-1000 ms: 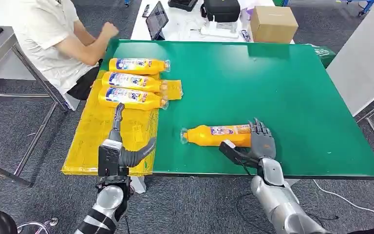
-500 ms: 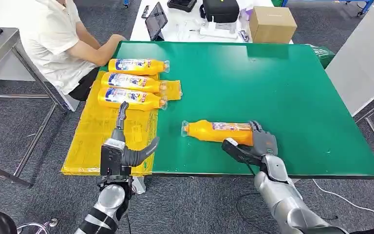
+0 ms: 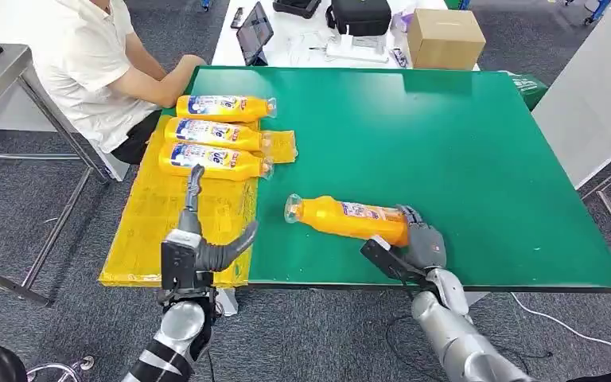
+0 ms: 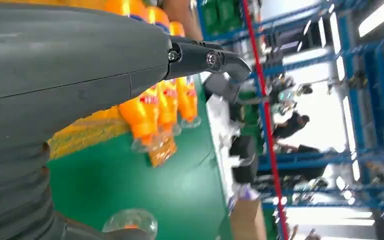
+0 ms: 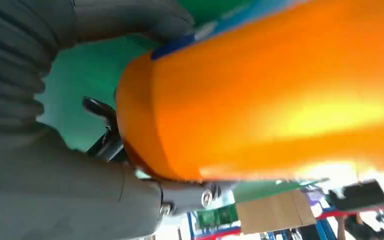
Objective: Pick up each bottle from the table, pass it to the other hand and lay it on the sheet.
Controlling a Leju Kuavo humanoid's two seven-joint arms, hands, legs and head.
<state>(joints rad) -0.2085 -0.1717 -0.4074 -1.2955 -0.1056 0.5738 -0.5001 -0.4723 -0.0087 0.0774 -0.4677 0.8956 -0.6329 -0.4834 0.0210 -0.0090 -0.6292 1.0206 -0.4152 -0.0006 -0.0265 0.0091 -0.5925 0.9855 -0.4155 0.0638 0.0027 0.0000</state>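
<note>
Bottle [image 3: 348,219], orange, clear-capped, tilted

Silver arms [image 3: 461,346], grey ribbed wrist covers, dark-fingered robot hand [image 3: 414,243].

This looks like a robotics lab or test hall inside an industrial building. A desk [image 3: 445,135] with a green mat stands on grey carpet [image 3: 16,215], beside a white bench carrying a tablet [image 3: 256,32], a black case [image 3: 359,16] and a cardboard box [image 3: 444,38], with a person [image 3: 87,64] seated alongside. The left wrist view shows blue steel racking [image 4: 360,100] and bright strip lights, though that background is blurred.
</note>
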